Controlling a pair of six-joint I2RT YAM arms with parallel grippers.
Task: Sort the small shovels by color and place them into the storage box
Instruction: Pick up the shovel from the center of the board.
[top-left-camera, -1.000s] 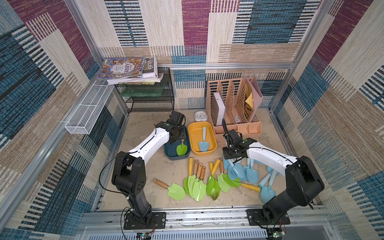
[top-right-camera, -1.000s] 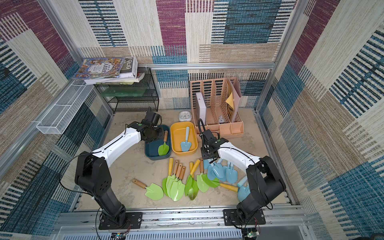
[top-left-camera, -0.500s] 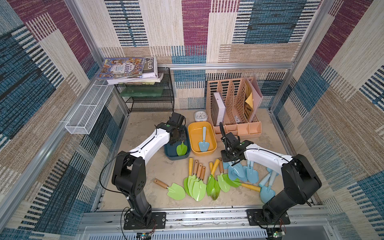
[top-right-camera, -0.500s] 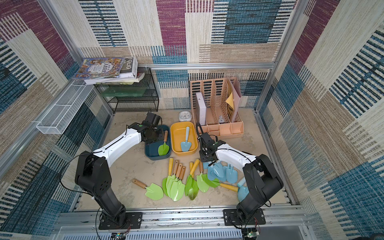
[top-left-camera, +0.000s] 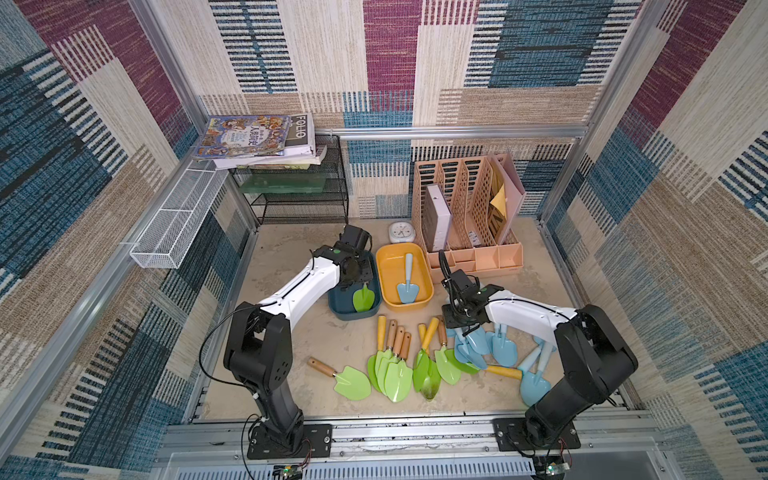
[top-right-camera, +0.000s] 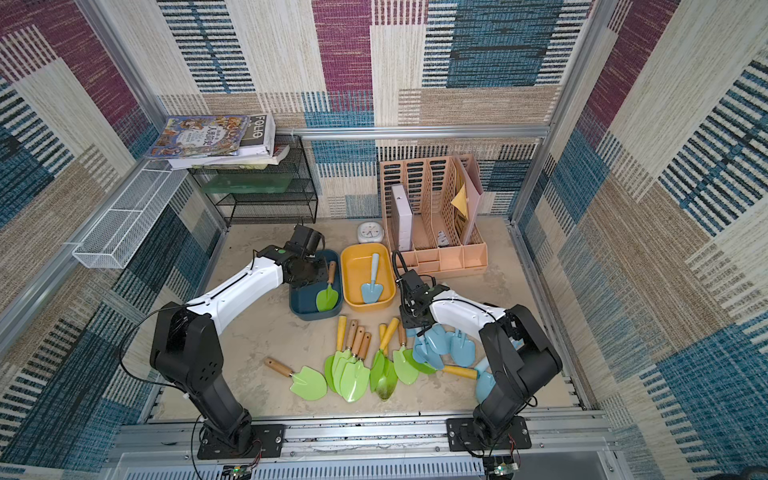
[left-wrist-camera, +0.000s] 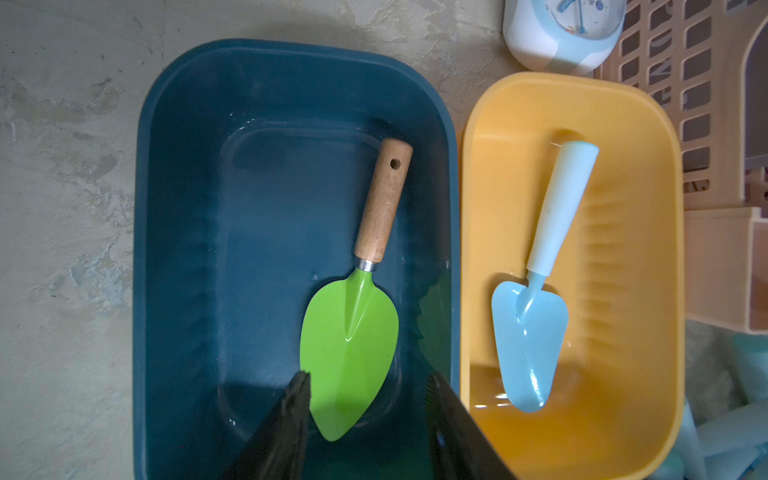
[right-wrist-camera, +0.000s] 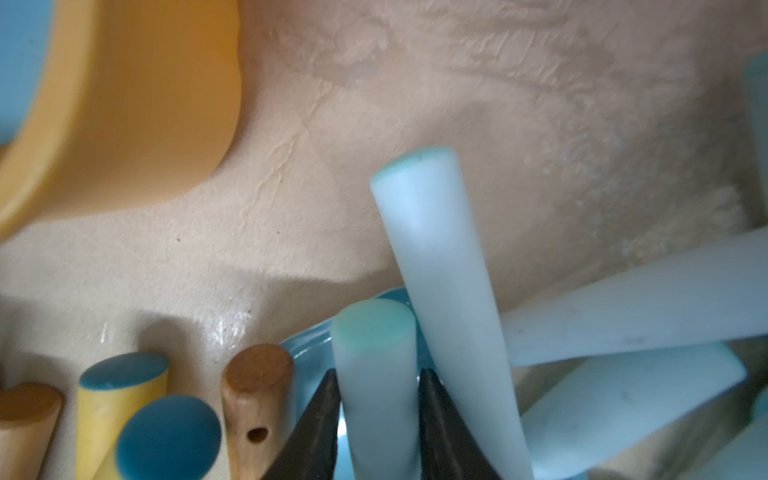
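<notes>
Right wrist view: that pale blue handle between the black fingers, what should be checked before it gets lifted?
1. Grip: right end effector closed on the handle of the pale blue shovel: ok.
2. Is the neighbouring blue handle clear of it? Not ok, it lies right against the held one.
3. Room in the yellow box: ok, one blue shovel inside.
4. Is the left end effector out of the way? Ok, open over the dark blue box.
5. Grip firm enough: cannot tell.

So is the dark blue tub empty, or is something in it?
Not empty. One green shovel with a wooden handle lies flat on the bottom of the dark blue tub, alone.
</notes>
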